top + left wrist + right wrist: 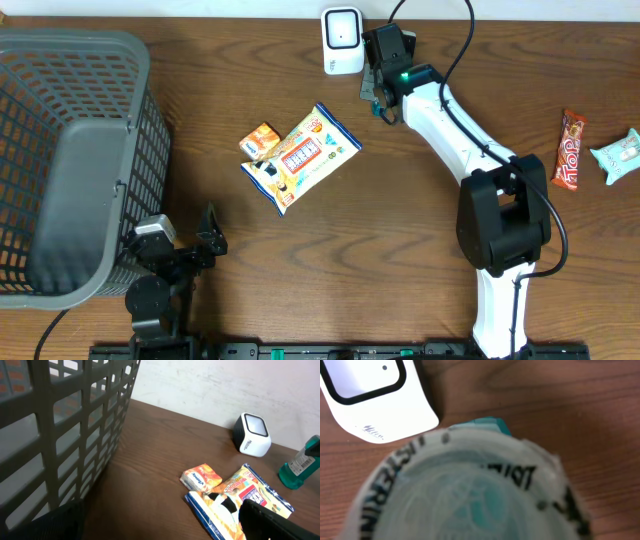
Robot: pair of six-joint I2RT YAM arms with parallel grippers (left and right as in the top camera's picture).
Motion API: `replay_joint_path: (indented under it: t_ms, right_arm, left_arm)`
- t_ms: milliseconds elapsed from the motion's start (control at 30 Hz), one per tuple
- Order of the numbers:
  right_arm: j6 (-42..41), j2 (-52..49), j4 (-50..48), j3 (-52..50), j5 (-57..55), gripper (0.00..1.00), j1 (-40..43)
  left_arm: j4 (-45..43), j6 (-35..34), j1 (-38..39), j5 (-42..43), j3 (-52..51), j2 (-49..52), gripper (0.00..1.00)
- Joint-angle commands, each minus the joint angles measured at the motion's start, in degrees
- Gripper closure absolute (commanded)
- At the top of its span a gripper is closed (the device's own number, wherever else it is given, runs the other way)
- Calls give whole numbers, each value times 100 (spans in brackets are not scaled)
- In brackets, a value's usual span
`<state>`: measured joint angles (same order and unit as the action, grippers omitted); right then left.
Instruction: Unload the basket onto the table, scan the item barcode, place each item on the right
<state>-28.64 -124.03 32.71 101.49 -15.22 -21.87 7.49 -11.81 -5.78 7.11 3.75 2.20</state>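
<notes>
A teal mouthwash bottle (373, 92) stands just right of the white barcode scanner (342, 40) at the back of the table. My right gripper (385, 98) is down over the bottle's top. In the right wrist view the bottle's sealed cap (470, 490) fills the frame and hides the fingers, with the scanner (370, 395) at the upper left. The left wrist view shows the bottle (295, 467) upright at the right edge, beside the scanner (252, 435). My left gripper (185, 245) rests open near the front left, holding nothing.
A grey mesh basket (90, 40) fills the left side. A colourful snack bag (305, 155) and a small orange packet (260, 138) lie mid-table. A red bar (570, 150) and a pale teal packet (620, 155) lie at the right edge.
</notes>
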Motion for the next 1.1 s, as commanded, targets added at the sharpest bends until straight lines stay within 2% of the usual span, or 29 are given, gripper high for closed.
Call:
replay_joint_path:
  t_ms: [0, 33, 67, 300, 433, 567, 800, 900, 1067]
  right_arm:
    - [492, 219, 9, 4, 566, 99, 66]
    - [584, 280, 37, 4, 852, 99, 90]
    - [761, 413, 151, 4, 1668, 99, 170]
    - [1504, 807, 1047, 4, 5490, 99, 752]
    - [2140, 815, 1598, 2, 7169, 99, 1075]
    - [2920, 815, 2334, 2, 7864, 99, 1259]
    - [5377, 815, 3963, 2, 9398, 99, 1338]
    - [6378, 815, 4666, 2, 9416, 99, 1355]
    - [7460, 817, 5598, 2, 9425, 99, 1366]
  left_arm:
    - [59, 11, 11, -31, -138, -9, 2]
    - [59, 11, 11, -31, -138, -9, 2]
    - [59, 11, 11, -31, -138, -9, 2]
    - [59, 11, 11, -31, -138, -9, 2]
    - [59, 11, 11, -31, -138, -9, 2]
    - [59, 11, 11, -31, -138, -9, 2]
    - [59, 11, 11, -31, -138, -9, 2]
    - [59, 11, 11, -31, -138, -9, 2]
    - [59, 11, 11, -31, -138, -9, 2]
